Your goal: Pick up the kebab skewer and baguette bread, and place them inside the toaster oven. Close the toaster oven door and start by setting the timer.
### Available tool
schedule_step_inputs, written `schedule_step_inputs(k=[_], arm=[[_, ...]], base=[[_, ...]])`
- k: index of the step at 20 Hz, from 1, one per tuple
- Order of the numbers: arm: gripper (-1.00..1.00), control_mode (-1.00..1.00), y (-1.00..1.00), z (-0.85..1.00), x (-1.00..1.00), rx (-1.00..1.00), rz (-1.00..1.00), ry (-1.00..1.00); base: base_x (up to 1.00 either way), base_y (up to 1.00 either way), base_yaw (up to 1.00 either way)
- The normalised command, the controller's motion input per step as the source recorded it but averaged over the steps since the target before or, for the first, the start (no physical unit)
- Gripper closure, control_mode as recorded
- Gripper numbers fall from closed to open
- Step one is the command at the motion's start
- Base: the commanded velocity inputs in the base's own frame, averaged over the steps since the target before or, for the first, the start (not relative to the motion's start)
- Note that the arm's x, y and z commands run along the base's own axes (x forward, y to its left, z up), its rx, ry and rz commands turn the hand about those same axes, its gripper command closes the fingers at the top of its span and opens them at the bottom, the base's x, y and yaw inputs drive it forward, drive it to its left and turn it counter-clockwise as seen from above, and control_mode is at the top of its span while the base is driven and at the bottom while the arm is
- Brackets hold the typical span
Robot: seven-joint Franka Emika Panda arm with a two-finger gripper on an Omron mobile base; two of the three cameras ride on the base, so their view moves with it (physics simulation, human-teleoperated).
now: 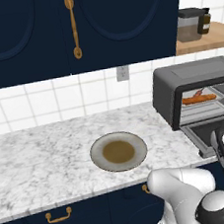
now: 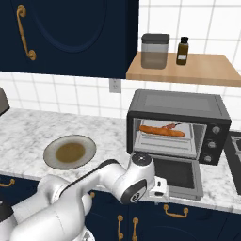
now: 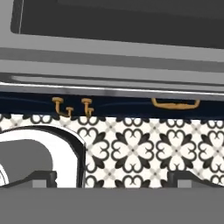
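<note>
The white arm folds low and forward, its elbow bent and its forearm level — the wrist ends at the gripper [image 2: 160, 186], which points down. In the hand view the two dark fingers [image 3: 43, 178] stand well apart — nothing between them.

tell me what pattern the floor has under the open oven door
A black-and-white floral tile pattern on the floor, clearest in the hand view, below the toaster oven door.

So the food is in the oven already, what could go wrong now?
The dark grey toaster oven door lies fully open past the counter edge, and the claw sits at its front edge. Pushing up off-centre, it might slip off. The long orange baguette and red kebab skewer rest on the rack; a hard slam could jolt them.
</note>
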Motion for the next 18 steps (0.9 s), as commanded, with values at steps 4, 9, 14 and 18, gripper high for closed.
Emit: schedule_step_inputs(k=[4,9,14,18], arm=[[-1.0,-1.0,0.0,-0.43,0.14,0.0,-0.05,0.0],[-1.0,-1.0,0.0,-0.35,0.29,-0.03,-0.07,0.0],[-1.0,-1.0,0.0,-0.06,0.52,-0.02,-0.09,-0.02],[-1.0,-1.0,0.0,0.0,0.54,-0.01,-0.11,-0.07]], base=[[0.0,0.0,0.0],[0.0,0.0,0.0],[0.0,0.0,0.0],[0.0,0.0,0.0]])
